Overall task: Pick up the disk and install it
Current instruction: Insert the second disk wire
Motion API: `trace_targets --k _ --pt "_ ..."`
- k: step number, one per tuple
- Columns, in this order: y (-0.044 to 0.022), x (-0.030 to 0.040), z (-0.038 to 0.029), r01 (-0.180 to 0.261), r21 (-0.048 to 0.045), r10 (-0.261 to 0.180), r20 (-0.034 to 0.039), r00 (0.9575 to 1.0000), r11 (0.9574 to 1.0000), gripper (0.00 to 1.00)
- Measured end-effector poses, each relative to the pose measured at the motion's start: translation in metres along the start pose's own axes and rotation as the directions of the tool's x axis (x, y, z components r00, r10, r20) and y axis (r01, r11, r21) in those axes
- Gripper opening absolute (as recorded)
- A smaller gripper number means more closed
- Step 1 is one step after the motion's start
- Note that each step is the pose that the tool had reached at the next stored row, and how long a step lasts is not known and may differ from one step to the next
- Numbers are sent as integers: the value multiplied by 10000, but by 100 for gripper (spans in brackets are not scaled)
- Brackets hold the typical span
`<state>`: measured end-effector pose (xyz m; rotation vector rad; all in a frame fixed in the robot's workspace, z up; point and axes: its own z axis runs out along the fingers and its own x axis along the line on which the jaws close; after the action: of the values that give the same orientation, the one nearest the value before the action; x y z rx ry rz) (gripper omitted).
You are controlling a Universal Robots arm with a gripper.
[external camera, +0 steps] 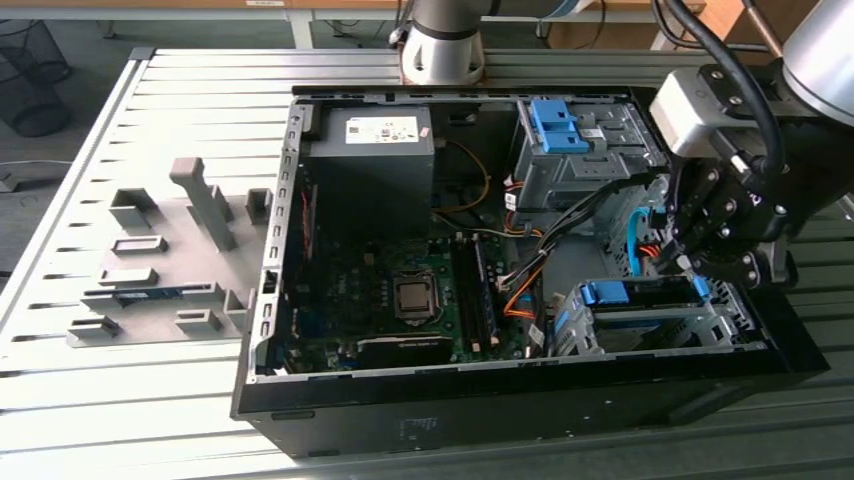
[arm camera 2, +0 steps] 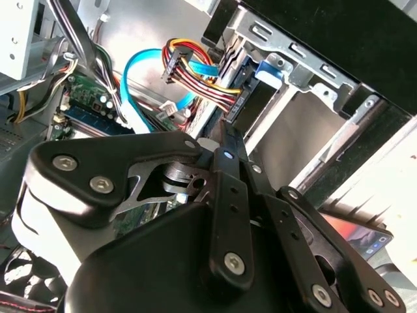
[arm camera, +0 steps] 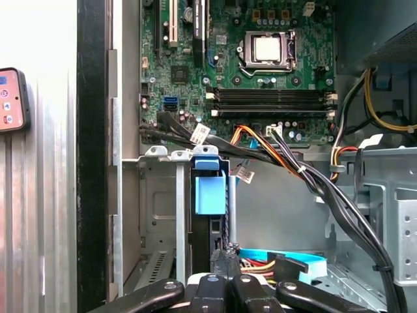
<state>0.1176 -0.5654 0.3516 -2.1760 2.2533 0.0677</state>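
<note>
The fingers of the gripper are pressed together with no gap between them and nothing held, as both wrist views show. In the exterior view the gripper hangs over the open computer case, at the exterior view's right, just above the near metal drive cage. The disk, framed in blue plastic, sits in that cage; in the first wrist view its blue tab stands upright in the cage slot, just beyond the fingertips. A blue flat cable and a bundle of coloured wires lie close by. The motherboard lies flat in the case, with the dark power supply beyond it. Grey holders stand on the slatted table, right beside the case.
</note>
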Motion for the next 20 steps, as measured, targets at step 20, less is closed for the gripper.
trace_targets --k 20 --pt "123 -15 -192 -2 -3 2 8 10000 10000 11"
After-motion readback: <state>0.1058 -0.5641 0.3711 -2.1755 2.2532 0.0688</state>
